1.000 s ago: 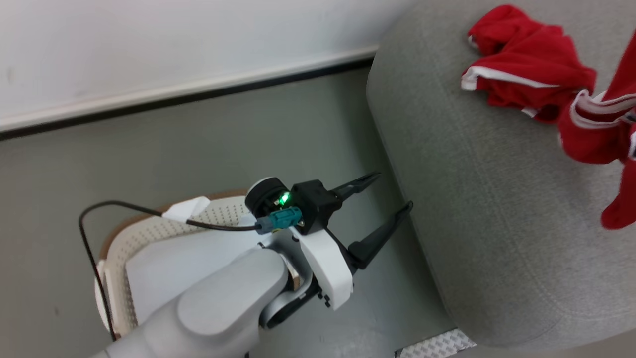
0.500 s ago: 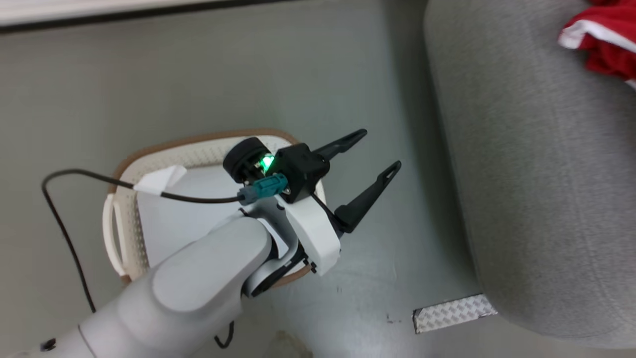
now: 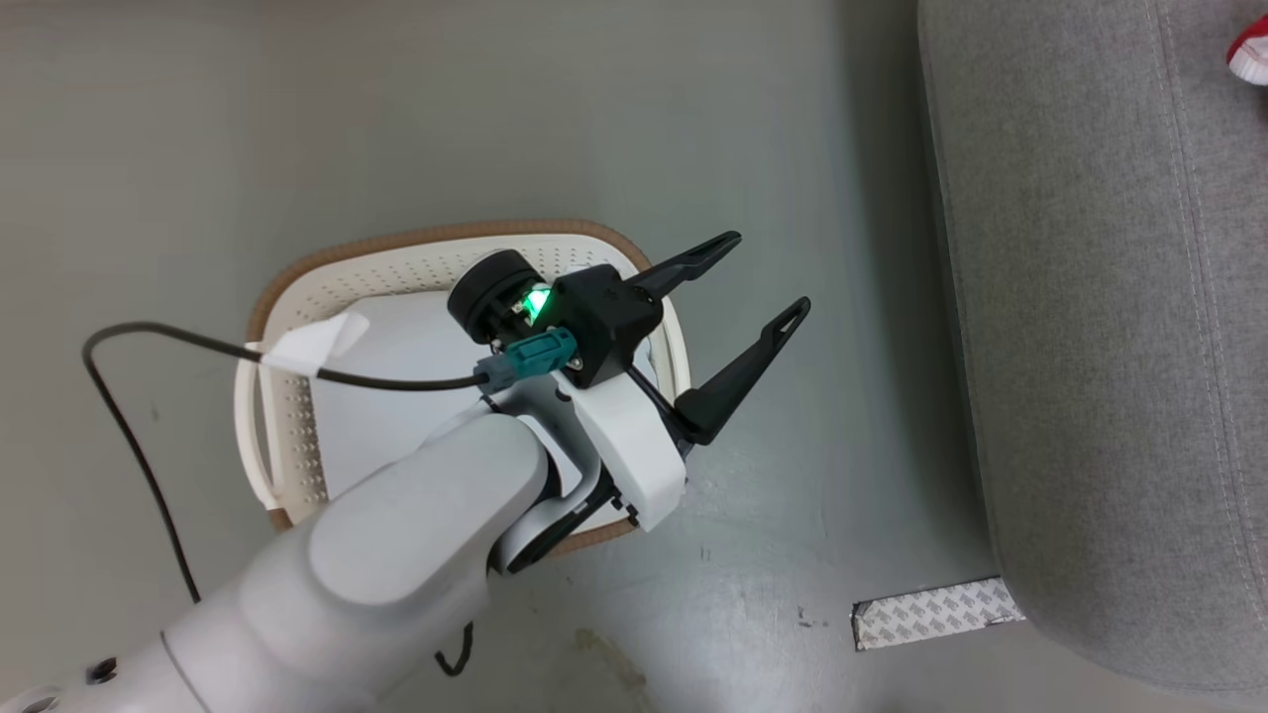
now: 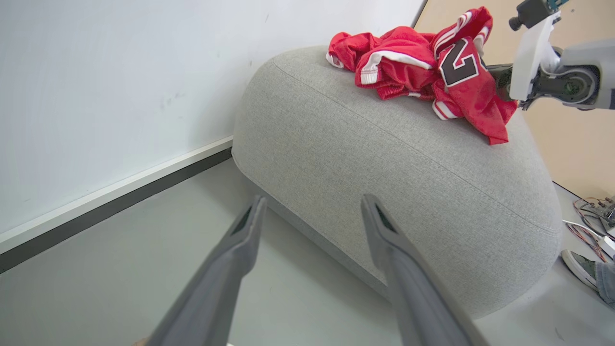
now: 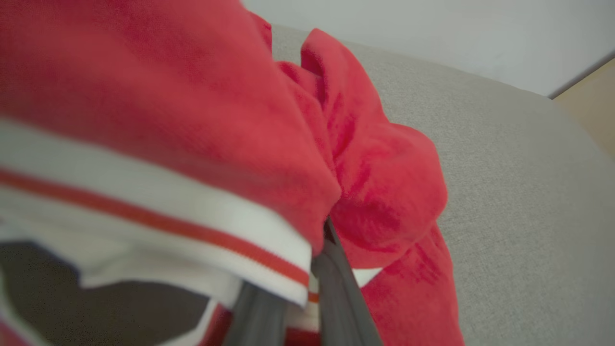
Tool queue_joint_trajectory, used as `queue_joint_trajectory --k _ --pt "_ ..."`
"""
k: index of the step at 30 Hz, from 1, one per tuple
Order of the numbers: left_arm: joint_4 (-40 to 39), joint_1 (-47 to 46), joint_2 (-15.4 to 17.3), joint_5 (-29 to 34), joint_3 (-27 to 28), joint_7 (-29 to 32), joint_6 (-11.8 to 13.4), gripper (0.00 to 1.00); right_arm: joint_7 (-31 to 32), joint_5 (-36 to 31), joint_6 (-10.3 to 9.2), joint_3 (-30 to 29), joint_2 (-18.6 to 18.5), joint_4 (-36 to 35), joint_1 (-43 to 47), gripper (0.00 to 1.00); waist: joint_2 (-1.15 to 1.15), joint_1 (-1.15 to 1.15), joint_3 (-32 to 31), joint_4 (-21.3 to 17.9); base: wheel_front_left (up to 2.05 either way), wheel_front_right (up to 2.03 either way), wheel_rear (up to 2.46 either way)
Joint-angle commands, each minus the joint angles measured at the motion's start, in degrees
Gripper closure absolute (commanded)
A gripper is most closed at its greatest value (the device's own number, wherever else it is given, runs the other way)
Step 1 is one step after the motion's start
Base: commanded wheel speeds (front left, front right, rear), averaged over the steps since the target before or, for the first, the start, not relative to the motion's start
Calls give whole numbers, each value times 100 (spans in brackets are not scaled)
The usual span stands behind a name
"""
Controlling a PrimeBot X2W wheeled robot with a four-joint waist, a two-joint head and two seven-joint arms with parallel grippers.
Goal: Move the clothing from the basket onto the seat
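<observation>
- Red cloth, the clothing (image 4: 418, 62), lies heaped at the far top edge of the grey seat (image 4: 384, 158), well away from the basket (image 3: 436, 238).
- The right gripper (image 5: 307, 269) looks clenched on a striped fold of it, and cloth drapes over its fingers.
- The left gripper (image 3: 768, 272) hangs spread and empty over the basket's seat-side rim, pointing toward the seat.
- The right arm is far nearer the clothing, so letting go there looks like the next move.
- In the basket I see a pale sheet (image 3: 396, 396) and no red, though the arm hides part of it.
</observation>
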Motion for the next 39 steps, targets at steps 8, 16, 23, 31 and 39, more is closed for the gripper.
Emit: queue_joint_trajectory --k 8,16,23,31,39 --pt "172 56 -71 -107 0 -159 -36 0 308 391 -15 784 -231 359 -244 0 0 0 -234 59 0 0 0" --pt "299 224 -76 -224 34 -299 -11 0 293 645 -15 1221 -427 299 -187 0 0 0 -663 -5 0 0 0" --pt "408 550 -41 -366 130 -453 6 0 528 771 -15 1574 -636 33 -5 0 0 0 -1265 -116 0 0 0" --pt "412 941 -5 -506 277 -572 54 0 857 958 -15 1878 -1117 -525 115 0 0 0 -1940 -218 0 0 0" --pt "195 1426 35 -520 529 -618 185 0 552 805 -15 1929 -1325 -1286 193 0 0 0 -2651 -172 0 0 0"
